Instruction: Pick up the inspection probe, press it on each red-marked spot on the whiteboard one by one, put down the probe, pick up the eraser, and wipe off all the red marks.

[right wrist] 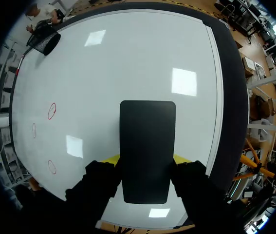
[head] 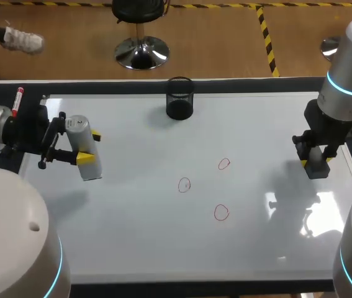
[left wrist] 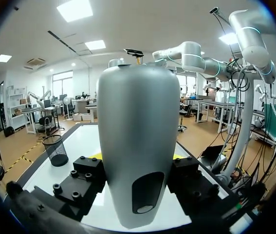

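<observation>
Head view: the robot's left gripper is clenched on the grey inspection probe, carrying it over the left side of the whiteboard, which covers the bench. The probe appears clear of the surface and well apart from the red circles. Across the board, the right gripper grasps the dark eraser near the right-hand edge, seemingly parked there to leave the middle free.

Three marks sit unwiped between the arms: the far red mark, the middle red mark and the near red mark. With both tools already in hand, pressing looks like the step due.

Left wrist view has the probe filling the space between the fingers of the left gripper, and a black mesh cup standing beyond it at the far edge. Right wrist view shows the eraser pinched from both sides by the right gripper, its flat face turned toward the board, the way a wipe would need it
</observation>
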You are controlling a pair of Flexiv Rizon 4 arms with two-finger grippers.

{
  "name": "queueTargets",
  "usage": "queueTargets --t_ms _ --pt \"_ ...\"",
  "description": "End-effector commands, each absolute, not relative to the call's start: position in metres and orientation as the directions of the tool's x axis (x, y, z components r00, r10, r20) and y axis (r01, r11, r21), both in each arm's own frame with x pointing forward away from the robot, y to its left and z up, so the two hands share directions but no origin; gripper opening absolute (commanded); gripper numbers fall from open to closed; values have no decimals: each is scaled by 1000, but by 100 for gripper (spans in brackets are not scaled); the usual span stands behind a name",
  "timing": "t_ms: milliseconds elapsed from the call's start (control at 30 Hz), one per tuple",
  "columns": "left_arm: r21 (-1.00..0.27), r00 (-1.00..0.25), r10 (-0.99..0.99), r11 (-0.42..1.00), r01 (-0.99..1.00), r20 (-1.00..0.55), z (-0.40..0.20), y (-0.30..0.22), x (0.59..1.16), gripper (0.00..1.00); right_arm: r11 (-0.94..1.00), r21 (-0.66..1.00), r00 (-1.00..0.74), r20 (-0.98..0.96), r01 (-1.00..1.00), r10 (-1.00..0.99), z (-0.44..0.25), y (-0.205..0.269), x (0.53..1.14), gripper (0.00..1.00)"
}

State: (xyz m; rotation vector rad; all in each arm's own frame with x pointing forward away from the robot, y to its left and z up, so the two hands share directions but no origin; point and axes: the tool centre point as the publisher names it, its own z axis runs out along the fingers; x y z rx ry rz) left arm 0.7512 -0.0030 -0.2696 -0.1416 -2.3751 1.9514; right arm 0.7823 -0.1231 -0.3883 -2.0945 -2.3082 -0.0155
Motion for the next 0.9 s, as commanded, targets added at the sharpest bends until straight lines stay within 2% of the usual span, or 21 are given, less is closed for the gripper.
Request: queueTargets --t_ms 33,567,900 --pt "-981 -994 111 191 33 -11 -269 -2 750 0 98 -9 -98 26 995 995 -387 -124 782 0" --pt "-981 -994 111 191 33 -11 -269 -2 750 0 98 -9 -98 26 995 995 -387 -124 782 0" --pt "-981 -994 111 191 33 -11 -269 -2 750 0 14 17 -13 -46 1000 999 -375 -105 763 0"
